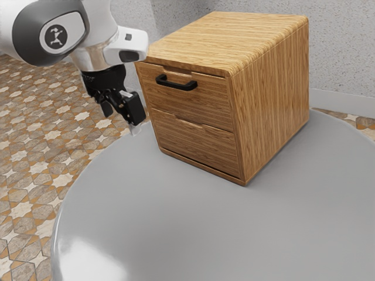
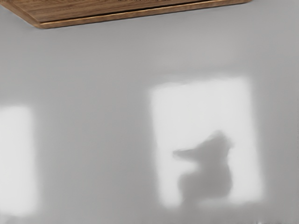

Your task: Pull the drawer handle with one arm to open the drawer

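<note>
1. At the exterior view's left, the Franka arm point(image 1: 53, 32) comes in from the upper corner, above a patterned tile floor point(image 1: 35, 134).
2. Below the arm's white wrist hangs the black gripper point(image 1: 123, 116), tilted down and toward the exterior view's right. Its two fingers stand apart with nothing between them. It is in the air over the table's far-left rim, touching nothing.
3. Just to the right of the gripper, and a little higher than its fingertips, is the black drawer handle point(image 1: 176, 84). The handle is a flat bar mounted across the upper part of the top drawer point(image 1: 193, 102). The gripper and the handle are near each other but apart.
4. The top drawer's front lies level with the front of the lower drawer point(image 1: 199, 137), so it looks closed. The lower drawer has only a shallow notch at its upper edge.
5. Both drawers sit in a wooden cabinet point(image 1: 275, 99), which stands on the round grey table point(image 1: 222, 228) in front of a speckled grey wall point(image 1: 345, 41).
6. In the wrist view, the cabinet's wooden base edge point(image 2: 117, 11) lies ahead of the hand on the grey tabletop point(image 2: 93, 93).
7. Nearer the hand, the tabletop carries a bright rectangular patch of light point(image 2: 201, 102). A dark shadow point(image 2: 208, 170) falls inside it.
</note>
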